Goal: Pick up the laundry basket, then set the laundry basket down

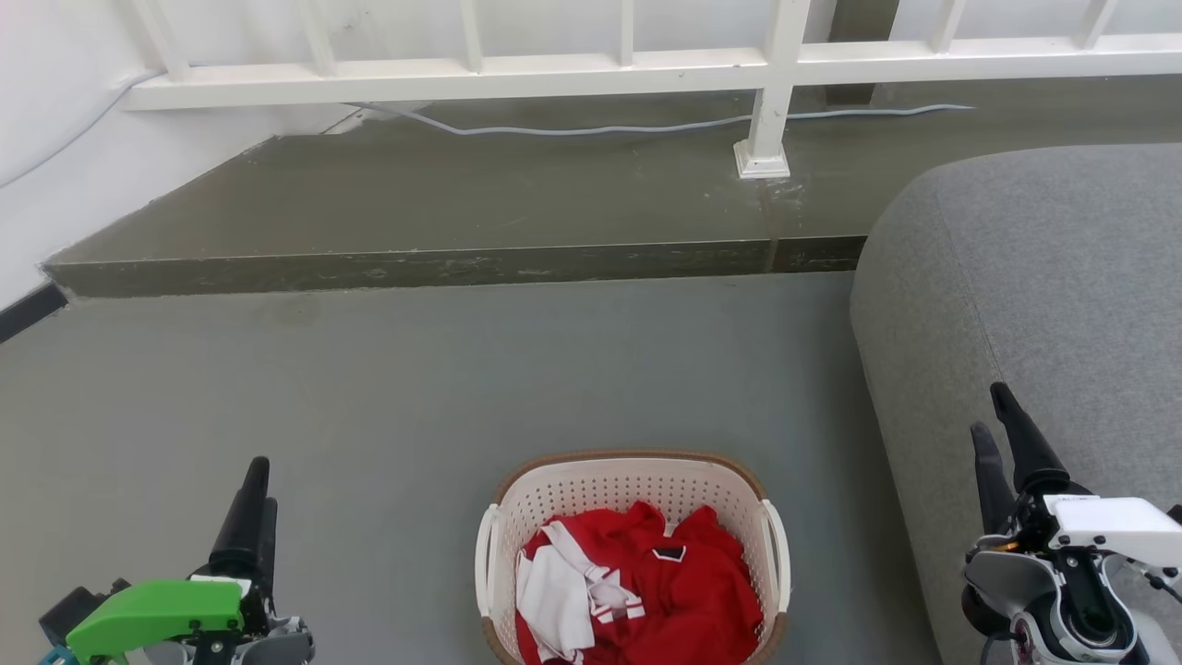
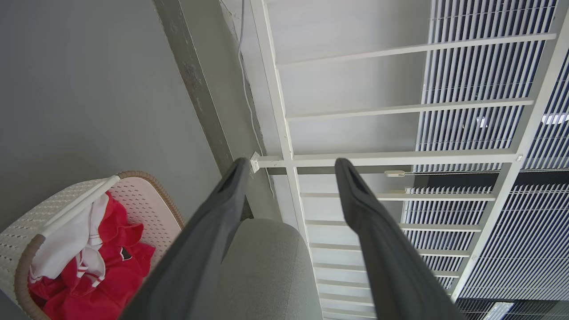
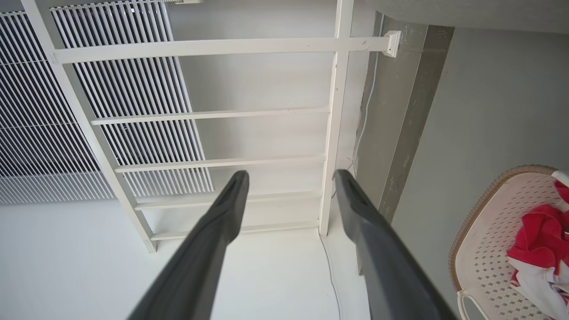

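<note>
Left gripper (image 1: 261, 482) and right gripper (image 1: 988, 409) both sit wide open, nothing between the fingers, one on either side of the basket and apart from it. The broad grey floor (image 1: 369, 388) runs up to a raised step (image 1: 462, 199) carrying a white railing (image 1: 554, 69), and a grey sofa (image 1: 1034, 277) takes the floor's right side. The laundry basket (image 1: 637, 480) stands upright on the floor, well short of the step's edge, near the sofa but not touching, with red and white clothes (image 1: 665, 591) heaped inside.
</note>
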{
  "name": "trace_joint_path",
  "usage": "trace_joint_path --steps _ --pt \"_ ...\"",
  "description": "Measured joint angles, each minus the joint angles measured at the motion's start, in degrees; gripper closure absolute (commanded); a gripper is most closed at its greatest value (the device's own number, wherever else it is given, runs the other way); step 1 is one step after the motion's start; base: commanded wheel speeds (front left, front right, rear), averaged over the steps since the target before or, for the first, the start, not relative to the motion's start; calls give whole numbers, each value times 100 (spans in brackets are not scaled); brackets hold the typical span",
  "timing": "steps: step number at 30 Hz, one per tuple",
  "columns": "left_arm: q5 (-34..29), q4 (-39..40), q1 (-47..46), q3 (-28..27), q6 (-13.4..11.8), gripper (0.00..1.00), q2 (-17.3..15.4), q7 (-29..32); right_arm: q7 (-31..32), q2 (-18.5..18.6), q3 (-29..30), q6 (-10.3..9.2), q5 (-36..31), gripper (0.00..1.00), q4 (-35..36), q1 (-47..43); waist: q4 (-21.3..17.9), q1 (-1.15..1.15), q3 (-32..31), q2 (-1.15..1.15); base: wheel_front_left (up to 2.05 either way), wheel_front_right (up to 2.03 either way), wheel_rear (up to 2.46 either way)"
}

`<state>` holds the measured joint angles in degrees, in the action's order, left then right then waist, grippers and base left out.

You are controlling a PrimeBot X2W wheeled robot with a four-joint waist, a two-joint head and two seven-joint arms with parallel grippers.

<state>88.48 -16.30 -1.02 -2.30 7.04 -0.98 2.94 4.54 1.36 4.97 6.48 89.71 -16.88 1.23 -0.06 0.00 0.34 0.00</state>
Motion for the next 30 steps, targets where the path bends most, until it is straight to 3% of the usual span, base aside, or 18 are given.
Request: trace_joint_path --steps 10,30 --pt "-577 64 -1 253 0 0 -168 -174 -259 141 -270 0 -421 0 136 7 -14 0 11 0 0 0 0" --pt "-2437 207 -14 575 -78 0 -335 -549 -705 636 -1080 4 -2060 0 80 94 -41 0 16 0 0 0 0"
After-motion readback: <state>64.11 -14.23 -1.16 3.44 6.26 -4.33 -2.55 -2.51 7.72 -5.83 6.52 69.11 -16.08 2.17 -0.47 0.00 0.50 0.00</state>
